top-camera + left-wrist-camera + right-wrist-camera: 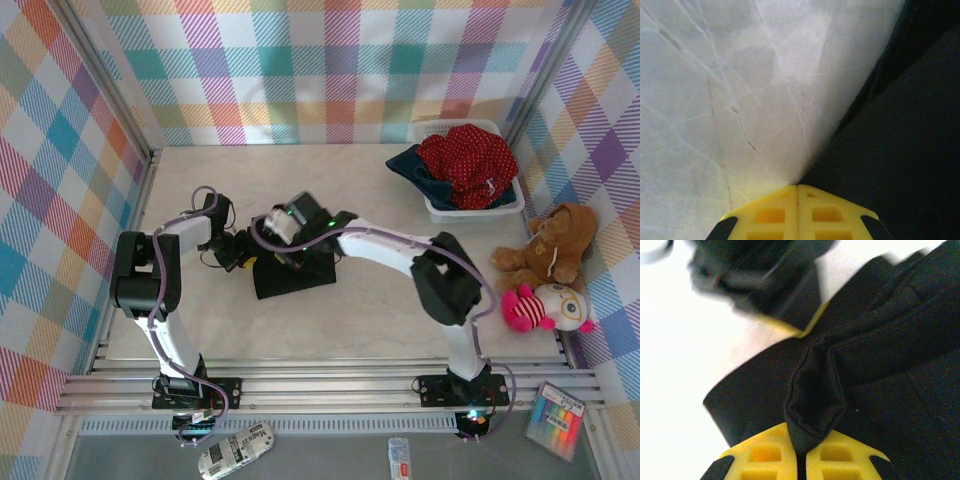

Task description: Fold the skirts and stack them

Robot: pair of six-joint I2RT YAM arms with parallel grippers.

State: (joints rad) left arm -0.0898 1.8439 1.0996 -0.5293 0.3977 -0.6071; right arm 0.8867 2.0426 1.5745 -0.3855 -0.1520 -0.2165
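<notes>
A plain black skirt [295,280] lies mostly flat in the middle of the table. My right gripper [290,252] is over its top edge. The right wrist view shows that gripper [804,447] shut on a raised fold of the black skirt [815,400]. From the left, my left gripper [243,260] meets the skirt's left edge. Its yellow fingers [797,187] are pressed together right where the edge of the black skirt [900,150] meets them. A red skirt with white dots [468,160] and a dark blue denim one [415,165] lie in the basket.
The white mesh basket [505,207] stands at the back right. A brown teddy bear [550,245] and a pink and white soft toy [545,305] lie by the right wall. Bare marbled tabletop [715,100] stretches left of the skirt.
</notes>
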